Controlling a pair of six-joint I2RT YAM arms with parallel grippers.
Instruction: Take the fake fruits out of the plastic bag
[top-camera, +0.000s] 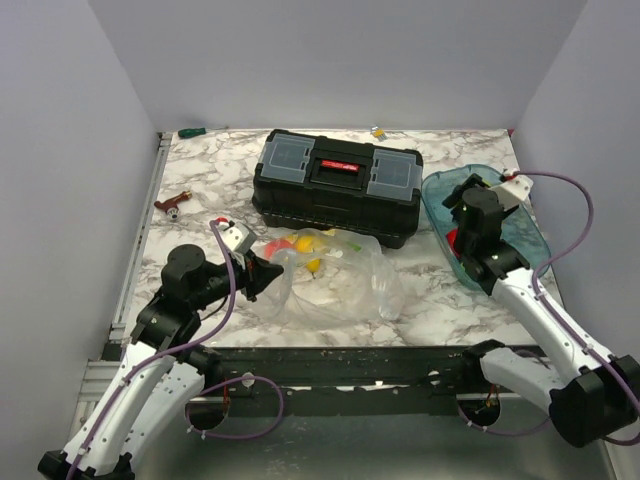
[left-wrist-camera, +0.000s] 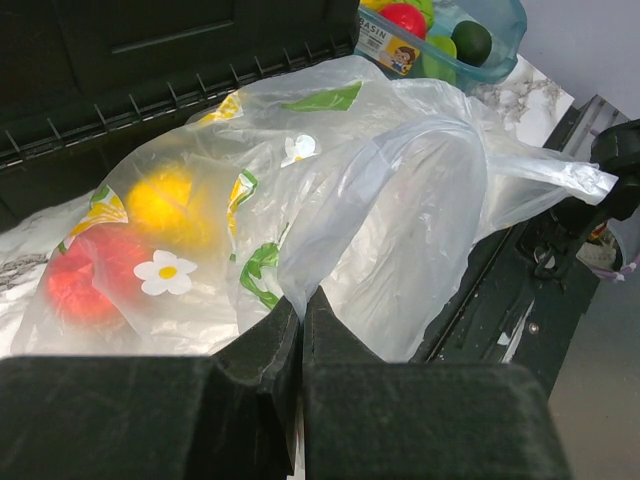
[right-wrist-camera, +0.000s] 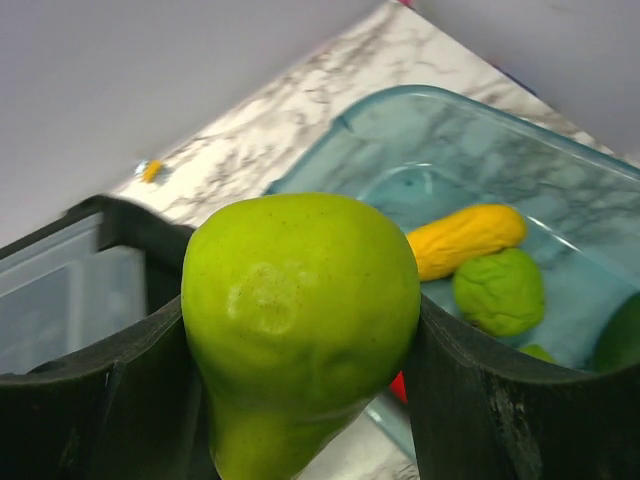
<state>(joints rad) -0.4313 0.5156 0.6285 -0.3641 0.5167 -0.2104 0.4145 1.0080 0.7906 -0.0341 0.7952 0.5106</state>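
Right hand (right-wrist-camera: 300, 400) is clenched on a green pear (right-wrist-camera: 300, 290), both fingers pressed against its sides, and it hangs over the blue tray (right-wrist-camera: 480, 140). Below and just beyond that hand, inside the tray, lie a long yellow piece (right-wrist-camera: 465, 240) and a light green fruit (right-wrist-camera: 500, 290). The left wrist view also shows a dark green fruit (left-wrist-camera: 470, 40) in there. So several fruits look to be out of the bag already, and the pear is out too, though not yet set down.

Left hand (left-wrist-camera: 301, 330) is closed, fingers together, on what looks like a fold of the plastic bag (left-wrist-camera: 400, 220) at its near edge. It is holding the film up above the tabletop (top-camera: 210, 180) in front of the black toolbox (top-camera: 335, 185). Just ahead of those fingertips and a little to their left, through the printed film, a yellow fruit (left-wrist-camera: 160, 205) and a red fruit (left-wrist-camera: 85, 280) sit inside the bag, close together. Whether any more hide under the crumpled folds cannot be told.

By this reading the task is past halfway. What remains is to let the pear go into the tray, then reach back across to the bag for the yellow and red fruits while the left hand holds the film.
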